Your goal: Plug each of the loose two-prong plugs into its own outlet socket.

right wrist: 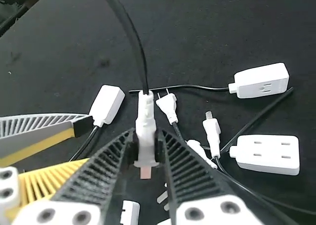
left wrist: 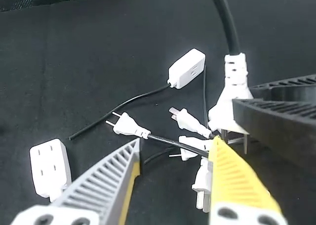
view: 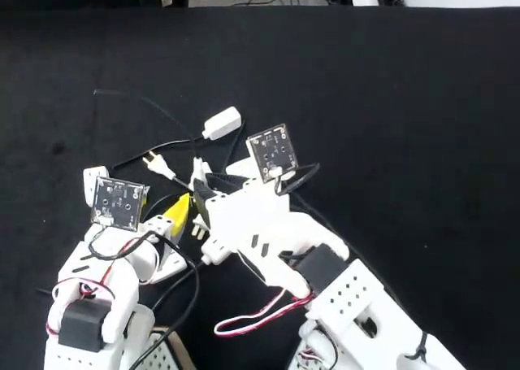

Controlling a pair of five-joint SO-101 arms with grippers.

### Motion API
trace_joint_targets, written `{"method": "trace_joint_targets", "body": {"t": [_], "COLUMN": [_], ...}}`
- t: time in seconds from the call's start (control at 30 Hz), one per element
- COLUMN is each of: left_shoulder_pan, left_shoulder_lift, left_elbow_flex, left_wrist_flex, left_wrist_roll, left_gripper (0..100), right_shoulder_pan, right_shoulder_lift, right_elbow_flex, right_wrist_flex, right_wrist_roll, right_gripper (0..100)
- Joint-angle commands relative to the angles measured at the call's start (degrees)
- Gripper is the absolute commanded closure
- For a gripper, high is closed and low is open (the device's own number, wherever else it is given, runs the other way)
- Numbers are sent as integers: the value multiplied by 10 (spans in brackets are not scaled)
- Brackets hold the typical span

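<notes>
A white plug (right wrist: pixel 146 118) on a thick black cord (right wrist: pixel 126 32) sits clamped between the black fingers of the right tool (right wrist: pixel 146 135), its prongs pointing down toward the table. Just beside it on the black worktop (right wrist: pixel 222 27) lies a loose plug (right wrist: pixel 168 106), with a two-socket block (right wrist: pixel 266 153) and a single outlet (right wrist: pixel 261 81) farther out. The left tool (left wrist: pixel 176 143) hangs partly open, grasping nothing, over a thin cord (left wrist: pixel 173 142) that runs to a second loose plug (left wrist: pixel 129 126).
</notes>
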Motion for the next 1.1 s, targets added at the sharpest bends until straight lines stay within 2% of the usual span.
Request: {"method": "trace_joint_targets", "body": {"t": [0.0,0.1,0.2,0.4,0.5,0.67,0.93,1.07], "left_shoulder_pan": [5,6,10,77,77,38,25,20], "left_shoulder_lift": [-4,-4,-4,-4,-4,-4,-4,-4], "left_elbow_flex": [0,7,9,34,51,69,65,54], "left_wrist_flex": [-4,-4,-4,-8,-38,-80,-81,-77], "left_wrist_roll": [-4,-4,-4,-52,-45,-44,-44,-44], "left_gripper": [773,773,772,772,772,772,775,776], "right_shoulder_pan": [37,76,80,77,46,-7,-30,-66], "right_shoulder_lift": [0,0,0,-1,-1,-25,-115,-118], "right_elbow_flex": [-44,-44,-42,-41,-32,-5,10,21], "right_wrist_flex": [-17,-42,-49,-48,-48,-47,28,33], "right_wrist_roll": [-18,-61,-80,-125,-129,-127,-126,-92], "right_gripper": [986,987,987,987,987,987,987,987]}}
